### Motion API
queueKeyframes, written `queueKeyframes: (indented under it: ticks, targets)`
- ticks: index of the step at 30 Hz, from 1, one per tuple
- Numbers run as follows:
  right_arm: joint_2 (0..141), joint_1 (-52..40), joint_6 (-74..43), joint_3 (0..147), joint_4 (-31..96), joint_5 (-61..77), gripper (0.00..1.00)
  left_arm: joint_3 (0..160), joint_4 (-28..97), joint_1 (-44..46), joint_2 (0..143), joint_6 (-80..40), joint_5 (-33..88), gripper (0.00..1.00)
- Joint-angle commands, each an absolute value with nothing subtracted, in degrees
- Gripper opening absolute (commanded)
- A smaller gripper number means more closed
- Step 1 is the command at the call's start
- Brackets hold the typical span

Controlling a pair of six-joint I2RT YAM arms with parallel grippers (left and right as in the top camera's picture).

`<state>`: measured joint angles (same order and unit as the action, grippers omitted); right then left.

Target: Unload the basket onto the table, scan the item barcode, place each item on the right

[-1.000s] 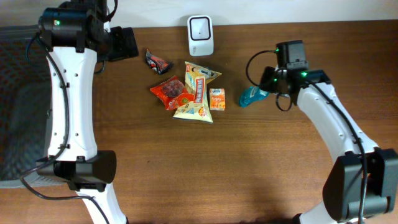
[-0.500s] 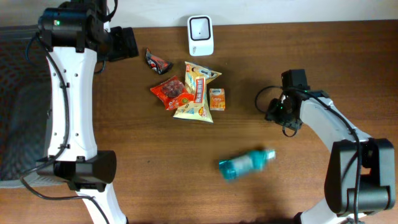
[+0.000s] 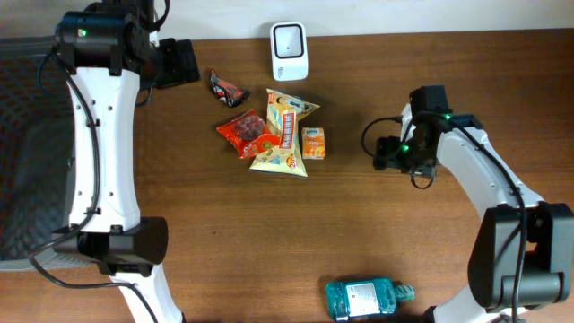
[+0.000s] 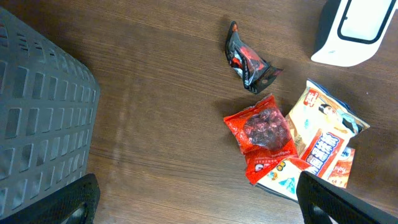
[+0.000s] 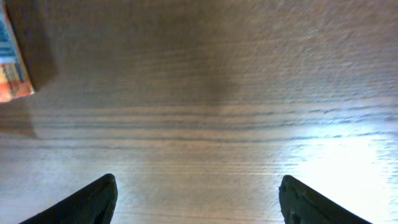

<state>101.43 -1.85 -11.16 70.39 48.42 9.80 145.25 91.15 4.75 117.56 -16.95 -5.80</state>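
The white barcode scanner (image 3: 289, 51) stands at the back middle of the table and shows in the left wrist view's top right corner (image 4: 357, 31). A teal bottle (image 3: 363, 299) with a white label lies on its side at the table's front edge, just left of my right arm's base. My right gripper (image 3: 387, 152) hovers over bare wood right of the snack pile, open, with nothing between its fingers (image 5: 93, 202). My left gripper (image 3: 178, 63) is at the back left, wide open and empty (image 4: 199, 202).
A pile of snacks lies left of centre: a red packet (image 3: 248, 133), a yellow-white packet (image 3: 285, 135), a small orange box (image 3: 312, 143) and a black packet (image 3: 228, 88). A grey basket (image 4: 37, 124) sits off the table's left side.
The teal bottle has left my right gripper and travelled down the table to its front edge. The right gripper has opened and shifted slightly. The left arm has not moved.
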Motion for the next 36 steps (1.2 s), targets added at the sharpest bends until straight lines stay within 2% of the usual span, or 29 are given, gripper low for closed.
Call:
queueKeyframes:
  ticks: [1,3,5,8,10,14,17,20,23,27,32,34,36]
  targets:
    - [96.6,-1.9,-10.9,71.1,51.7,17.1,0.82,145.2,91.2,4.9,117.6,-17.3,-5.4,0.99]
    - [92.3,-2.0,-13.2,71.0,58.0,18.9,0.77,145.2,91.2,4.9,117.6,-17.3,-5.4,0.99]
    - [89.3,-3.8,-17.8,70.9,65.3,17.0,0.76,145.2,91.2,4.9,117.6,-17.3,-5.4,0.99]
    - [84.3,-14.2,-33.6,70.5,73.3,0.9,0.79,145.2,91.2,4.9,117.6,-17.3,-5.4,0.99]
    - [80.8,-20.3,-41.4,70.5,76.3,-4.4,0.80,145.2,91.2,4.9,117.6,-17.3,-5.4,0.99]
    - [72.2,-33.5,-57.3,65.9,79.8,-3.9,0.80,145.2,91.2,4.9,117.6,-17.3,-5.4,0.99]
    - [67.2,-42.7,-79.0,58.7,80.1,-0.4,0.80,145.2,91.2,4.9,117.6,-17.3,-5.4,0.99]
    - [67.0,-48.7,-92.9,54.5,79.2,1.5,0.80,145.2,91.2,4.9,117.6,-17.3,-5.4,0.99]
    - [67.0,-51.5,-100.1,51.2,75.5,4.1,0.80,145.2,91.2,4.9,117.6,-17.3,-5.4,0.99]
    - [67.0,-51.8,-103.7,43.2,62.3,8.6,0.80,145.2,91.2,4.9,117.6,-17.3,-5.4,0.99]
    - [67.0,-51.7,-109.0,34.8,56.4,13.7,0.81,145.2,91.2,4.9,117.6,-17.3,-5.4,0.99]
    - [67.0,-51.7,-111.9,32.9,55.9,13.5,0.91,145.2,91.2,4.9,117.6,-17.3,-5.4,0.99]
    - [67.0,-51.7,-112.0,32.1,53.7,13.4,0.94,145.2,91.2,4.9,117.6,-17.3,-5.4,0.99]
